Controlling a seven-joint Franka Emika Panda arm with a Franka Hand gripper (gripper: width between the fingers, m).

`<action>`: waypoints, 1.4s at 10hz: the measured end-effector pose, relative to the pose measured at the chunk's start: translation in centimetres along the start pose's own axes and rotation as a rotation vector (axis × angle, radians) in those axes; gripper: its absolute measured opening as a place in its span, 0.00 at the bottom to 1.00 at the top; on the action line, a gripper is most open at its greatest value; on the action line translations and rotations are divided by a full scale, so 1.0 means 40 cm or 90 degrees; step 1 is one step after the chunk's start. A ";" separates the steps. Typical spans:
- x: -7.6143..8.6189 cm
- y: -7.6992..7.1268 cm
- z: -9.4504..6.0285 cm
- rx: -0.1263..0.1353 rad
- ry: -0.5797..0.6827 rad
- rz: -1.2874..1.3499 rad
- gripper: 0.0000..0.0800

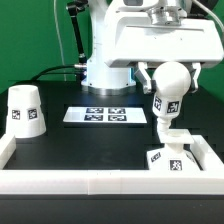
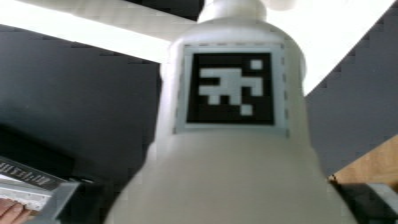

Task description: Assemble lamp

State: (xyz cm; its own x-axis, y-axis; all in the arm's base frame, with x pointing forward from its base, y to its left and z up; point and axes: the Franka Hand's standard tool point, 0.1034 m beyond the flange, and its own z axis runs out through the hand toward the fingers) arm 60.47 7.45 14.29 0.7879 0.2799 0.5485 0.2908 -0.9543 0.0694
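Note:
My gripper [image 1: 170,77] is shut on the round head of the white bulb [image 1: 168,92] and holds it upright, stem down, at the exterior view's right. The stem hangs just over the square base [image 1: 170,159], which lies in the front right corner. I cannot tell whether the stem touches the base. In the wrist view the bulb [image 2: 228,150] fills the picture with its black-and-white tag facing the camera, and my fingertips show on either side of it at the bottom. The tapered shade [image 1: 25,108] stands alone at the exterior view's left, wide end down.
The marker board [image 1: 108,115] lies flat on the black table between the shade and the bulb. A low white wall [image 1: 90,180] runs along the front and turns up both sides. The robot's white pedestal [image 1: 105,70] stands behind the marker board.

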 end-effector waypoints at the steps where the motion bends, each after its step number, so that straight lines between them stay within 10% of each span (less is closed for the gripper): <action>1: 0.004 -0.008 -0.002 0.001 0.004 0.000 0.72; 14: -0.035 -0.063 0.040 0.018 -0.008 -0.006 0.72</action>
State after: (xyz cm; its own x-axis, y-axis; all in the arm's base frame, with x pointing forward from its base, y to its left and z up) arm 59.51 9.62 12.01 0.7922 0.2898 0.5371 0.3132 -0.9484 0.0498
